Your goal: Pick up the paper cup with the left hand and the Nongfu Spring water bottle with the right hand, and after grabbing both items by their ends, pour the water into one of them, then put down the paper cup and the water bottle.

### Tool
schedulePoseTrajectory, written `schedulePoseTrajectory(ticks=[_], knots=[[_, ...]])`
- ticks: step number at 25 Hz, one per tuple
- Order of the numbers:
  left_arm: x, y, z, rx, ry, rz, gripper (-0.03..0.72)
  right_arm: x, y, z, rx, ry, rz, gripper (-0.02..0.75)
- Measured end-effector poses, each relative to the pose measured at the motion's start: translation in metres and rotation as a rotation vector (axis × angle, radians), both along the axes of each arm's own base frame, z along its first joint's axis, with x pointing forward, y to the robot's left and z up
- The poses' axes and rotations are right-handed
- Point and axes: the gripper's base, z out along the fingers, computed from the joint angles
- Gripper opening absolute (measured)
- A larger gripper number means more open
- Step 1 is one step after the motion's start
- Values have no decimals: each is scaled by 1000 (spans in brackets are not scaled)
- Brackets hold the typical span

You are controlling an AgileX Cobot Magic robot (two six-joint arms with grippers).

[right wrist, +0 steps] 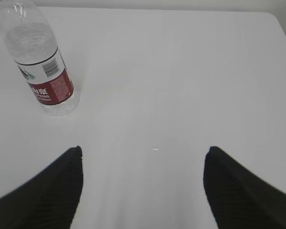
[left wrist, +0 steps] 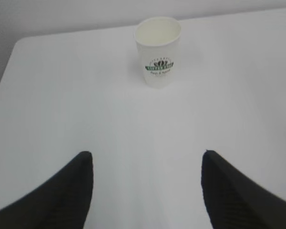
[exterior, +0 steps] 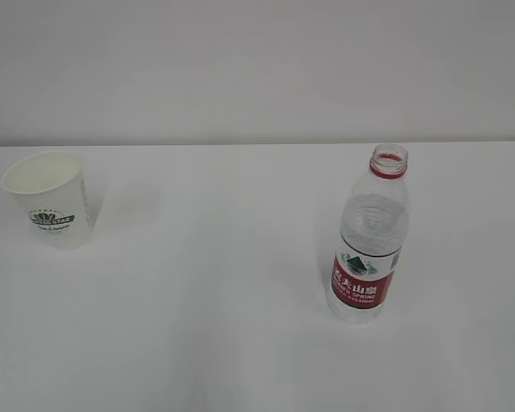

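Exterior view: white bench [exterior: 240, 343] wide, bare between items. Nongfu Spring water bottle [exterior: 369, 240] upright right-centre, uncapped. Paper cup [exterior: 50, 199] upright far left, near bench edge. Left hand [left wrist: 148, 191] spread wide, empty, facing cup. Right hand [right wrist: 143, 191] spread wide, empty, bottle off left. Step: approach, likely. Next: advance, right hand veering left.

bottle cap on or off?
Off. The Nongfu Spring water bottle stands upright, its mouth open above the red neck ring; no cap is in view.

Paper cup [exterior: 49, 196] white, dark green logo; water bottle [exterior: 370, 238] clear, red label, red neck ring.
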Motion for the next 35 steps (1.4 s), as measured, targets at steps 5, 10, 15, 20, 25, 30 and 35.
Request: schedulePoseTrajectory(ticks=[5, 10, 15, 20, 25, 30, 35], knots=[[6, 0, 24, -6, -254, -3, 516, 14, 1, 2, -6, 91, 0, 593], [22, -2, 28, 11, -229, -1, 516, 25, 2, 7, -7, 113, 1, 593], [45, -4, 27, 31, -137, -2, 491, 34, 3, 26, 2, 7, 4, 593], [66, -6, 29, 42, -110, -7, 455, 49, 4, 33, 4, -26, 5, 593], [80, -8, 34, 46, -162, -15, 447, 61, 5, 39, 7, -86, 6, 592], [92, -10, 38, 53, -205, -22, 444, 73, 6, 46, 12, -159, 7, 592], [110, -13, 40, 55, -234, -34, 444, 84, 7, 53, 17, -233, 9, 591]])
